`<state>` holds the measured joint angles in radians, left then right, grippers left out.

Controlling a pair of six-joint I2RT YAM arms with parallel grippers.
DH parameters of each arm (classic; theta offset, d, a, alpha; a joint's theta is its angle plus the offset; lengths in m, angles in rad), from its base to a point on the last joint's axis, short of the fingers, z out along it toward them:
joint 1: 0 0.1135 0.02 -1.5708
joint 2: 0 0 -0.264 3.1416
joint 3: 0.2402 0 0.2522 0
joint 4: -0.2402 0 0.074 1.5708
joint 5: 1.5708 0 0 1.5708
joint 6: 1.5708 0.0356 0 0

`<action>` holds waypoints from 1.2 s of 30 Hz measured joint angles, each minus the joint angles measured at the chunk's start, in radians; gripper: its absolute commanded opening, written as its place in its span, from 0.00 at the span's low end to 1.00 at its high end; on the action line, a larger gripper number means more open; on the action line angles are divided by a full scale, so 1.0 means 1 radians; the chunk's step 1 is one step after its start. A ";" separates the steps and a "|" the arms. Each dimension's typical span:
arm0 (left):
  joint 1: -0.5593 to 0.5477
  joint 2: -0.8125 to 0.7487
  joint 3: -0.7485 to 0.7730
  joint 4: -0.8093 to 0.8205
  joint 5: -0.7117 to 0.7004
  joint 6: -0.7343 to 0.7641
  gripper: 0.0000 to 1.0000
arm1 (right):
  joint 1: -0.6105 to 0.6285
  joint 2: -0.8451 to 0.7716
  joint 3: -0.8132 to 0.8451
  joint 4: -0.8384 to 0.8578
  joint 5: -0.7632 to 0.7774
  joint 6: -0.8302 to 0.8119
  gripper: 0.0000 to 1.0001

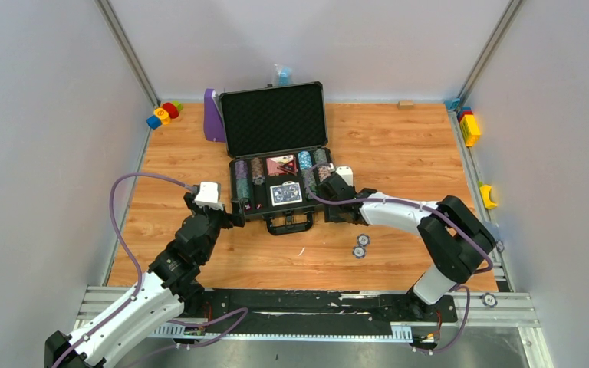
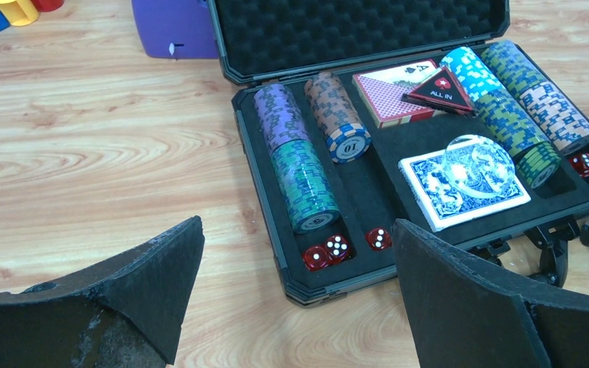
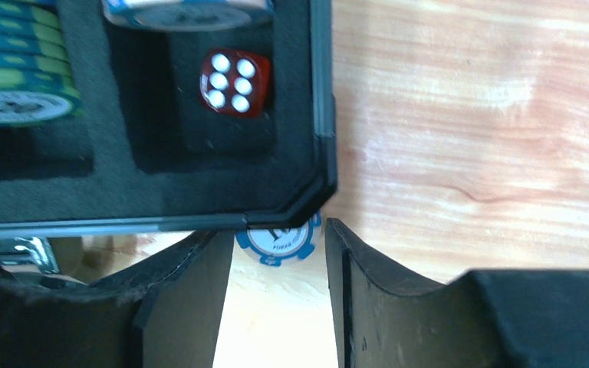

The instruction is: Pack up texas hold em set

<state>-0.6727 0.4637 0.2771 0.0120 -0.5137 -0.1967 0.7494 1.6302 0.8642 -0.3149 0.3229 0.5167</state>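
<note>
The dark grey briefcase (image 1: pixel 239 205) lies open mid-table, lid (image 1: pixel 274 119) upright. Its foam holds rows of striped chips (image 2: pixel 303 184), a red deck (image 2: pixel 387 92), a blue deck (image 2: pixel 429 192) under a clear round button (image 2: pixel 479 165), an "ALL IN" marker (image 2: pixel 441 90) and red dice (image 2: pixel 330 249). My left gripper (image 1: pixel 234 211) is wide open and empty at the case's front-left corner (image 2: pixel 297 226). My right gripper (image 1: pixel 337 203) is at the front-right corner, fingers standing close on either side (image 3: pixel 278 230) of a blue-and-white chip (image 3: pixel 280 241) on the table, half hidden under the case edge. Two more chips (image 1: pixel 361 245) lie loose nearby.
A purple stand (image 1: pixel 213 116) stands against the lid's left side. Coloured toy blocks lie at the back left (image 1: pixel 162 113) and along the right rail (image 1: pixel 469 126). The case handle (image 1: pixel 290 223) sticks out toward me. Grey walls close in the table on three sides.
</note>
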 measured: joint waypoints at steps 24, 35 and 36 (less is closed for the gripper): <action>0.000 0.000 0.000 0.000 0.007 0.000 1.00 | 0.000 -0.211 -0.015 -0.272 0.016 0.082 0.72; 0.000 0.000 0.000 0.000 0.008 0.000 1.00 | -0.014 -0.064 0.014 -0.156 -0.010 0.037 0.69; 0.000 0.000 0.000 0.000 0.008 0.000 1.00 | -0.017 -0.052 0.014 -0.137 -0.011 0.030 0.68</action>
<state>-0.6731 0.4637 0.2771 0.0120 -0.5060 -0.1967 0.7322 1.5780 0.8780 -0.4515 0.3119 0.5468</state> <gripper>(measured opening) 0.998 0.692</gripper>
